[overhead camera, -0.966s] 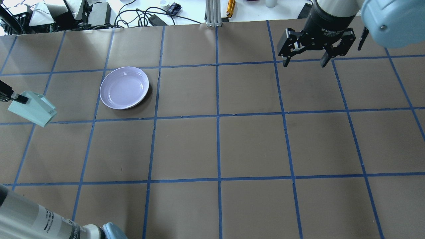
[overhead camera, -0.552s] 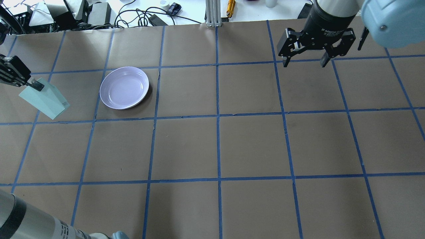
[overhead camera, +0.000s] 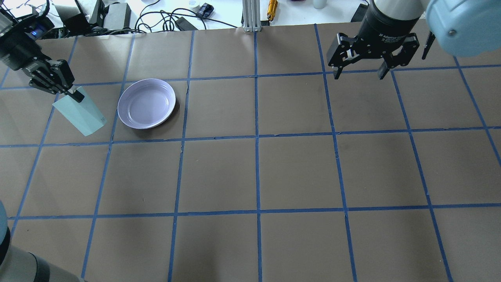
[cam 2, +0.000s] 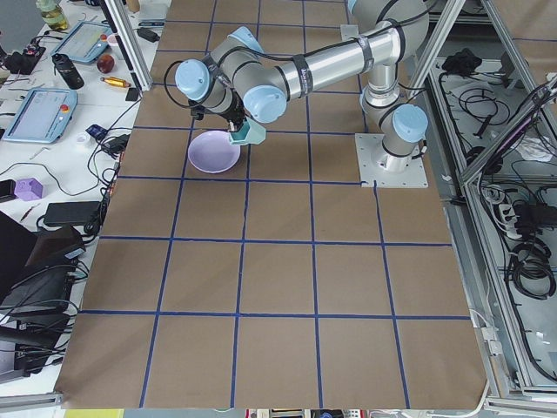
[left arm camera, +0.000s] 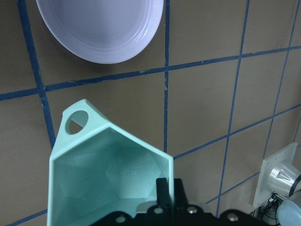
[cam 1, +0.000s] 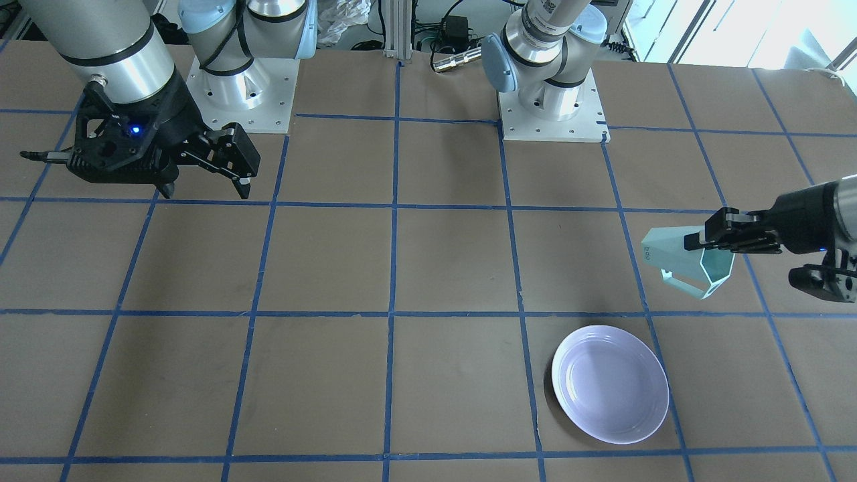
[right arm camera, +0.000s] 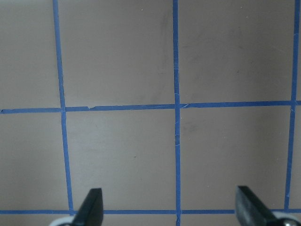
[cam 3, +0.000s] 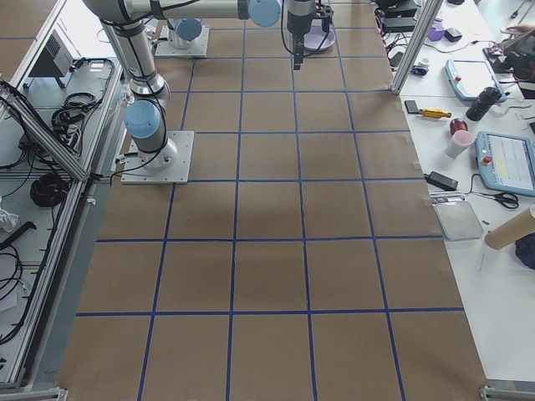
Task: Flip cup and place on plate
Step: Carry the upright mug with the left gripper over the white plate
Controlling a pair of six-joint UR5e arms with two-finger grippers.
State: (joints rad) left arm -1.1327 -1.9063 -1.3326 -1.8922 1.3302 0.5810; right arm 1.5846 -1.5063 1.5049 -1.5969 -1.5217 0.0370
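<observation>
Left wrist view, lower left: left gripper (left arm camera: 169,193) is clamped on the wall of the cup (left arm camera: 103,174), one finger inside the rim, the mouth facing the camera.

Overhead view, left edge: the cup appears lifted off the table. It lies tilted on its side, base pointing lower right, near the plate (overhead camera: 146,103) but not over it. The plate carries nothing.

Upper right: right gripper (overhead camera: 360,72) is spread wide, holding nothing.

Assessment: pickup done and flip judged partway. Turning upright, transfer over the plate, set-down and release are outstanding.
</observation>
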